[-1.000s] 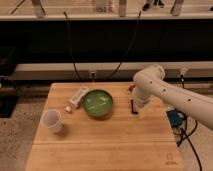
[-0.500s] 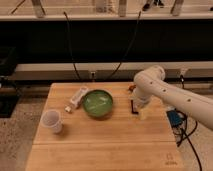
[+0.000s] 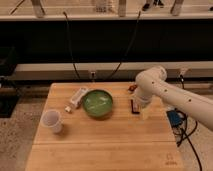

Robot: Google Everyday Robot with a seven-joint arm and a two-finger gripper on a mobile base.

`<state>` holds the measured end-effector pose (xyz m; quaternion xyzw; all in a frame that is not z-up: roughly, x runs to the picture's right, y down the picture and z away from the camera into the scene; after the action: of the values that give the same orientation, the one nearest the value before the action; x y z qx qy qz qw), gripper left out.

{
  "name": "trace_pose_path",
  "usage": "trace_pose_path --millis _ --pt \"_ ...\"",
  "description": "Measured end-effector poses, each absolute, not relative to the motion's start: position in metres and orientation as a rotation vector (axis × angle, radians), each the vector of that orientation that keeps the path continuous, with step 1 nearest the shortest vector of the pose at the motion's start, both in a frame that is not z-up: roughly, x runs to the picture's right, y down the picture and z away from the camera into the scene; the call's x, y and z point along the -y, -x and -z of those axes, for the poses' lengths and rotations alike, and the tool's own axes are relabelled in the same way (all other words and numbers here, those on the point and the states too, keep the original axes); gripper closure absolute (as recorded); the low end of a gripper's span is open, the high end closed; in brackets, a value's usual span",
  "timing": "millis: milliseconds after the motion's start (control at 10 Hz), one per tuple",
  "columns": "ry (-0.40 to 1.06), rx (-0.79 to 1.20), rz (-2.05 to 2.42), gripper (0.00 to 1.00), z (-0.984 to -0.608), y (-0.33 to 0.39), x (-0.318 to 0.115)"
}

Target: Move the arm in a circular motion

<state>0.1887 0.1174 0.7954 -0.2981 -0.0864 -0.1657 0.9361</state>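
The arm, glossy white with thick rounded segments and small dark dots, reaches in from the right edge over the right side of the wooden table. Its bulbous joint stands highest, and from there it bends down toward the tabletop. The gripper hangs at the arm's lower end, well above the table, right of the green bowl and beside a small dark object. I see nothing held in it.
A white cup stands at the front left. A white packet lies left of the bowl, and a small red item lies behind the arm. Black cables hang behind the table; blue gear sits off its right edge.
The arm's lower end with the gripper has barely moved. The bowl, cup and packet have not moved.
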Motion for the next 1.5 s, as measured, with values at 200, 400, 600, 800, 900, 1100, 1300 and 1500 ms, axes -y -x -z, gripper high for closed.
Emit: trace_pose_path --millis 200,400,600,800,900,1100,1300,1500 --pt "0.610 0.181 0.349 0.20 -0.796 -0.188 -0.118" --pt "0.616 0.183 0.351 0.20 -0.796 -0.190 -0.118" --pt "0.621 0.185 0.359 0.20 -0.796 -0.192 -0.119" --pt "0.623 0.192 0.364 0.20 -0.797 -0.188 -0.119" --pt "0.625 0.189 0.361 0.20 -0.797 -0.194 -0.119" --pt "0.634 0.188 0.364 0.20 -0.796 -0.202 -0.122" --pt "0.634 0.197 0.387 0.20 -0.795 -0.189 -0.122" --pt "0.633 0.204 0.400 0.20 -0.795 -0.180 -0.122"
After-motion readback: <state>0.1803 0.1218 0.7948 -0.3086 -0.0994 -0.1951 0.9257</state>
